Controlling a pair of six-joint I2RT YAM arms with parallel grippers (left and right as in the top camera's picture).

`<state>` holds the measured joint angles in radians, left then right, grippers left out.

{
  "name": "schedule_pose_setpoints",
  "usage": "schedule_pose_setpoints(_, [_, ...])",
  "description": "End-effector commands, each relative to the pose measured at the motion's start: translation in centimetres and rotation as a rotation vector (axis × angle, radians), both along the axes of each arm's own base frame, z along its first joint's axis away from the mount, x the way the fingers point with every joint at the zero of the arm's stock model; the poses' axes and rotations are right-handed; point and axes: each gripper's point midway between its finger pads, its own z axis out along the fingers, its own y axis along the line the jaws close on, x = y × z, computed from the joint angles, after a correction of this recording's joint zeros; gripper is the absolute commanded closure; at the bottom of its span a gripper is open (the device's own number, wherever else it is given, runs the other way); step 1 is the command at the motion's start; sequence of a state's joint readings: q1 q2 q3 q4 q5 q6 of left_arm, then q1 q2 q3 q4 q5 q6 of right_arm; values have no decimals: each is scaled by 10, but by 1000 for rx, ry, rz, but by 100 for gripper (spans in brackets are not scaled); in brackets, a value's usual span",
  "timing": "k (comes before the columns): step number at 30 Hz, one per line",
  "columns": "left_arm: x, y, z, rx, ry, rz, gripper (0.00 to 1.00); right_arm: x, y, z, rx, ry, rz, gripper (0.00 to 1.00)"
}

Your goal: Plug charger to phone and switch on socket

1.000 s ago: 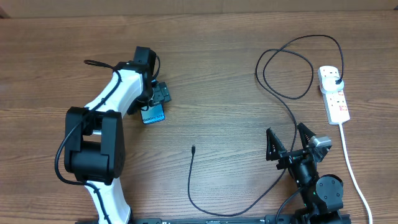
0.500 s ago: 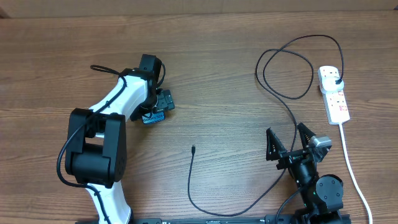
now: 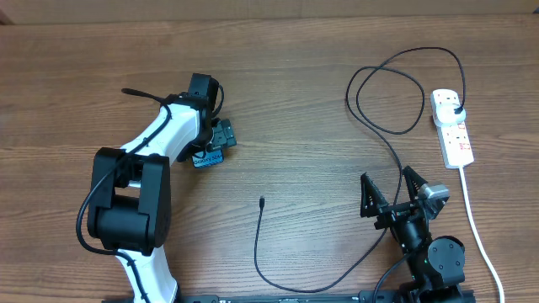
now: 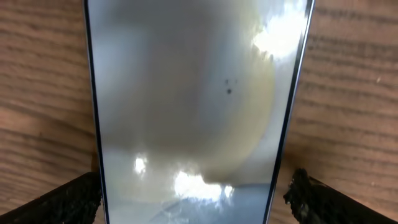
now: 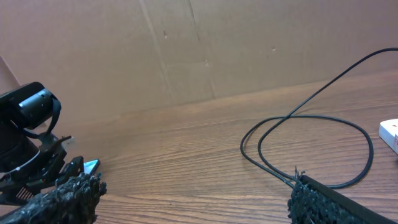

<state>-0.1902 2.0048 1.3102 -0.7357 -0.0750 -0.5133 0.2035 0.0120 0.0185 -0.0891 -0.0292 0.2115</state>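
Note:
The phone [image 3: 208, 157] lies flat on the wooden table at the left, and its pale screen fills the left wrist view [image 4: 193, 93]. My left gripper [image 3: 216, 145] is open and straddles the phone, one finger at each long edge [image 4: 199, 202]. The charger is a thin black cable [image 3: 259, 244] with its loose connector tip [image 3: 262, 202] at mid table and its plug [image 3: 456, 109] in the socket [image 3: 452, 130], a white power strip at the right. My right gripper [image 3: 389, 190] is open and empty [image 5: 189, 186], with the cable passing close by its right finger [image 5: 336, 79].
The socket's thick white cord [image 3: 472, 219] runs down the right side to the front edge. The cable makes large loops [image 3: 387, 93] at the back right. A brown cardboard wall [image 5: 186, 50] stands behind the table.
My left arm has moved only slightly over the phone, and the phone has stayed in place. The right arm and cable have not moved.

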Motion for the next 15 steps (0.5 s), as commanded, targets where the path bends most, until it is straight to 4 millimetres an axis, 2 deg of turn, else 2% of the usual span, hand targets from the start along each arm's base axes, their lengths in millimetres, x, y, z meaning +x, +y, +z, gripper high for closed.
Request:
schedule_pose_setpoints(1, [-11, -3, -22, -1, 47, -27, 0, 0, 0, -1, -2, -6, 0, 0])
schedule_pose_setpoints(4, [-10, -3, -22, -4, 42, -20, 2, 0, 0, -1, -2, -6, 0, 0])
schedule_pose_setpoints(9, [-18, -12, -24, -56, 74, -27, 18, 0, 0, -1, -2, -6, 0, 0])
schedule_pose_setpoints(13, [-28, -16, -24, -82, 117, -30, 19, 0, 0, -1, -2, -6, 0, 0])
schedule_pose_setpoints(15, [-34, -19, -24, -95, 140, -45, 23, 0, 0, -1, -2, -6, 0, 0])
